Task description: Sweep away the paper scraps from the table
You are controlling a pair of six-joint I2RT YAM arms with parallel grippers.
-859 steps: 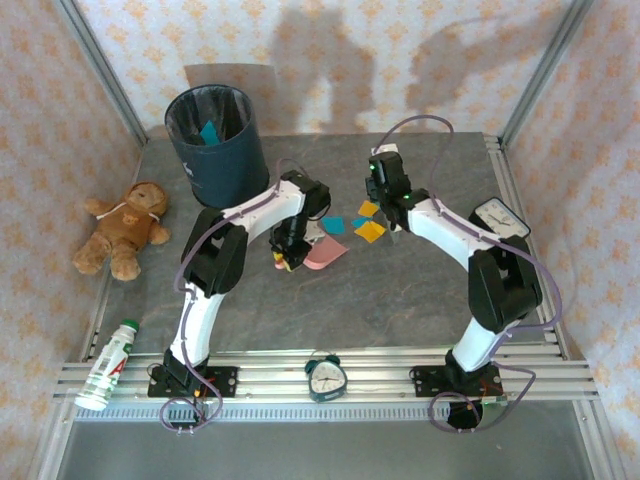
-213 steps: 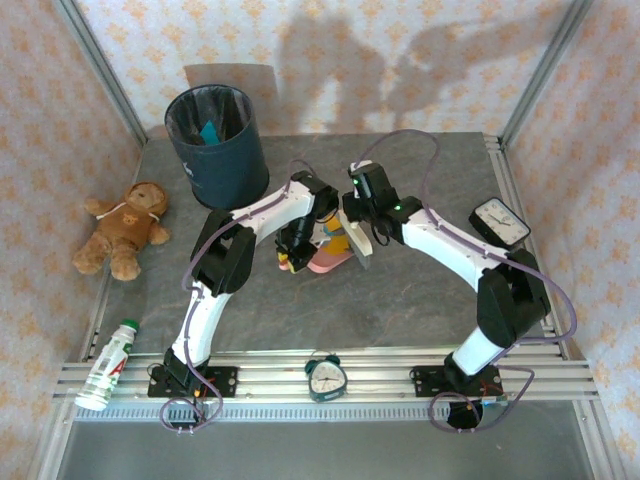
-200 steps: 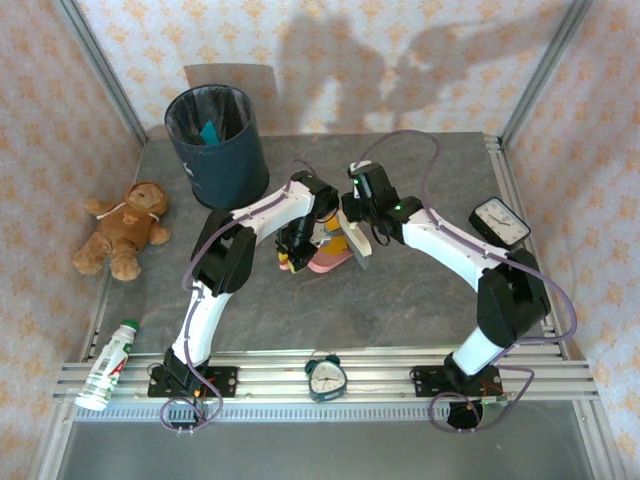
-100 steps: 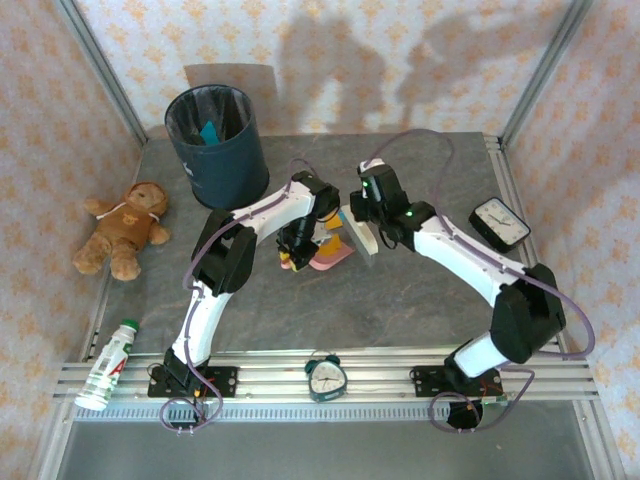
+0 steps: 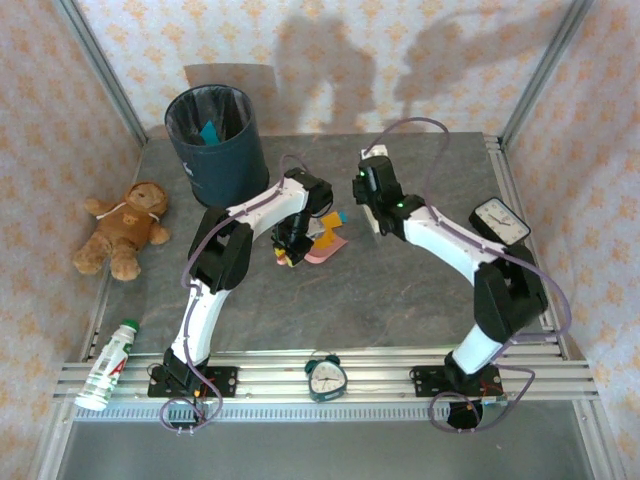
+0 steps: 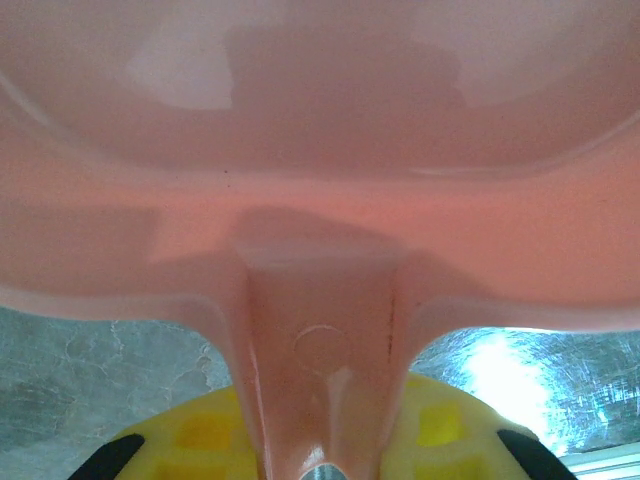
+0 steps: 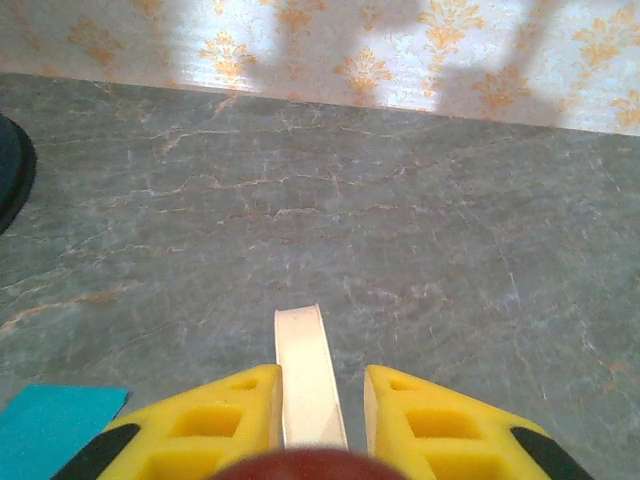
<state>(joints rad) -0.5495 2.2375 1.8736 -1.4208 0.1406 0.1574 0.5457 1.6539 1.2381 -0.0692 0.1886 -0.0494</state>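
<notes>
Left gripper: jaws pinching handle of pink dustpan, middle of table. Paper scraps: teal and yellow-orange, bunched at dustpan's far edge. Right gripper: near scraps, to their right, jaws clamping cream flat strip. Dark bin: far left corner, teal scrap inside

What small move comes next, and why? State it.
Probably lower the right claw and push the teal scrap toward the dustpan: that scrap lies loose on the table beside the claw, which grips the sweeper.
</notes>
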